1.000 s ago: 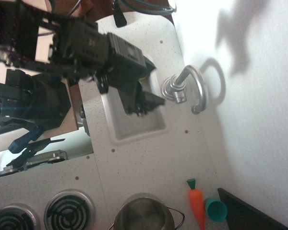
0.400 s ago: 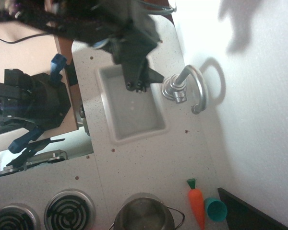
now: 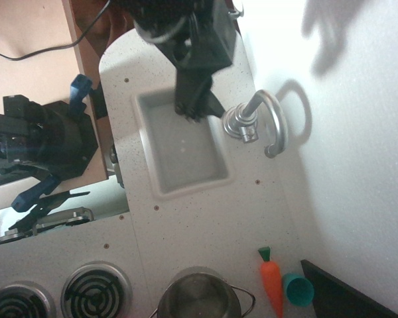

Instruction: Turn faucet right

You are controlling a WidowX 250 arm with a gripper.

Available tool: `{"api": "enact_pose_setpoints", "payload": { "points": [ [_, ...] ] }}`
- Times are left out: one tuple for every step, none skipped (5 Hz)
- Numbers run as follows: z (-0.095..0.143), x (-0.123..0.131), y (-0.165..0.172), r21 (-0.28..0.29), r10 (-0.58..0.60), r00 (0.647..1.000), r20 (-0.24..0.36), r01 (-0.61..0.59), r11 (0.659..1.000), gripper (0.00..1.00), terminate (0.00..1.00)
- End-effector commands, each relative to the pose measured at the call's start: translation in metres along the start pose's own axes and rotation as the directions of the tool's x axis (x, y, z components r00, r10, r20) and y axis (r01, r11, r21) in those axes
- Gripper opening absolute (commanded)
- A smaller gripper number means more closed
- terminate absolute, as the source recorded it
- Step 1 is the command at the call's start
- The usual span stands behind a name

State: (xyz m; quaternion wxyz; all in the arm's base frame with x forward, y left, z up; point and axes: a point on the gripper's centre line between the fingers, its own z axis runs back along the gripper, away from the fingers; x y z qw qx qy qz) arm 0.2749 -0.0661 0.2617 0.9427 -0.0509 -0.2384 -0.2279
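Fingers (image 3: 200,106) dark, grip state impossible to tell, hovering over sink (image 3: 205,177) at 9 o'clock of faucet (image 3: 255,124); shiny chrome, ribbed round base, arched gooseneck spout curving toward 5 o'clock

- The gripper (image 3: 200,106) is blurred; its jaws cannot be told open from closed.
- The arm runs off the top edge.
- The silver pot (image 3: 200,296), possibly round, is cut by the bottom edge.
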Motion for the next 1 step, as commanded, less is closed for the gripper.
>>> {"api": "enact_pose_setpoints", "payload": {
  "points": [
    [0.0050, 0.0036, 0.0040, 0.000, 0.015, 1.000, 0.000, -0.015, 1.000, 1.00, 1.00]
  ]
}}
